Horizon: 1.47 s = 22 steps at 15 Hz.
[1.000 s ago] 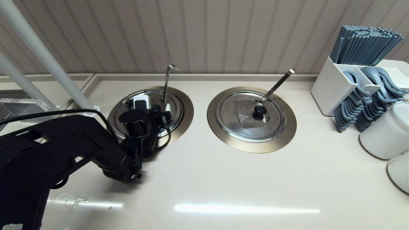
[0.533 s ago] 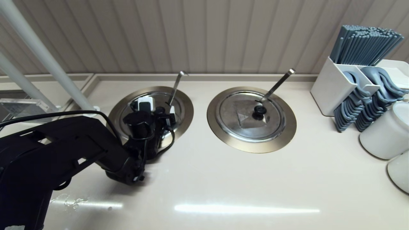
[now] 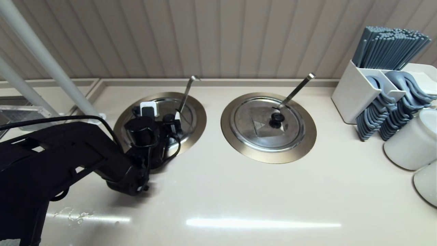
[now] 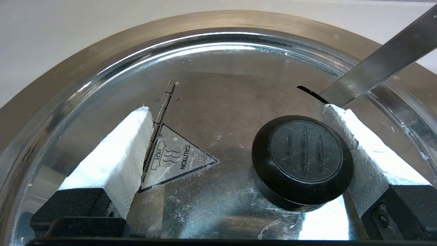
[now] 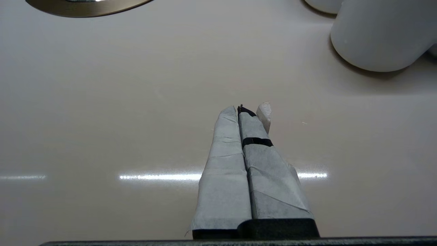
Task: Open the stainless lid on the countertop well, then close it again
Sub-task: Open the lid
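Observation:
The stainless lid (image 3: 168,103) lies flat in the countertop well (image 3: 200,118), whose bronze-grey ring shows around it. The thin ladle handle (image 3: 186,92) leans up to the right through the lid's notch. My left gripper (image 3: 163,114) hovers just over the lid, open. In the left wrist view the left gripper (image 4: 238,111) straddles the black knob (image 4: 302,160), which sits close against one white-wrapped finger; the other finger rests by the hinge of the triangle-marked flap (image 4: 172,157). My right gripper (image 5: 244,108) is shut over bare counter, out of the head view.
The twin lid (image 3: 252,119) with its straight ladle handle (image 3: 296,90) sits to the right. A white holder (image 3: 355,90) with grey chopsticks and spoons and white cups (image 3: 409,143) stand at far right. White poles (image 3: 51,65) rise at left.
The ladle handle has tipped from near upright to leaning right. My left gripper drifted right over the lid, then back left a little, staying open.

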Available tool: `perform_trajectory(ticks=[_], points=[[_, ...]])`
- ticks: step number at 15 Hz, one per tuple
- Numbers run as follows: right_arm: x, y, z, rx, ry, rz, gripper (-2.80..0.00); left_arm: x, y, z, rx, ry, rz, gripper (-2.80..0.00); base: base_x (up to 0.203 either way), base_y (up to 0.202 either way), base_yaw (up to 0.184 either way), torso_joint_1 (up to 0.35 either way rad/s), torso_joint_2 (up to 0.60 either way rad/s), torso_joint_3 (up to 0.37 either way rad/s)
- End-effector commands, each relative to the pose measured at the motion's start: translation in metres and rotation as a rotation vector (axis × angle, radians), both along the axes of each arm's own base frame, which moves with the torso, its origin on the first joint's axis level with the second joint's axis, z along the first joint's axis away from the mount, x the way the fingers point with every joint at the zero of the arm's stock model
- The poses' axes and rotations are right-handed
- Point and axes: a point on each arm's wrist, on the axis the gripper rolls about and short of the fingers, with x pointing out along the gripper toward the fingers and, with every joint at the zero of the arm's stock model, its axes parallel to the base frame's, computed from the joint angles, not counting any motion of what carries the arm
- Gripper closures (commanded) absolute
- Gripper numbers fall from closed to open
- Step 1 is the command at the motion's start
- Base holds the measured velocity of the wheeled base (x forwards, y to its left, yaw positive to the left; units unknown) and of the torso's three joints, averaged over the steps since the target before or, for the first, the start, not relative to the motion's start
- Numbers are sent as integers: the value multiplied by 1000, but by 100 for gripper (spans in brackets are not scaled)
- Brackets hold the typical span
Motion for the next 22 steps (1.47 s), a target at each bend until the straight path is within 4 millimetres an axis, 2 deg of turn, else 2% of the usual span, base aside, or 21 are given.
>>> perform_trajectory(ticks=[1, 5, 16, 22], points=[[0, 0, 0, 0, 1, 0, 0, -2, 2, 6, -10, -23, 8, -280, 0, 0, 0, 0, 0, 0], [0, 0, 0, 0, 1, 0, 0, 1, 2, -3, -5, -6, 7, -280, 0, 0, 0, 0, 0, 0], [0, 0, 0, 0, 1, 0, 0, -9, 4, 12, -10, -25, 5, -280, 0, 0, 0, 0, 0, 0], [0, 0, 0, 0, 1, 0, 0, -5, -1, -3, -4, 8, -8, -280, 0, 0, 0, 0, 0, 0]])
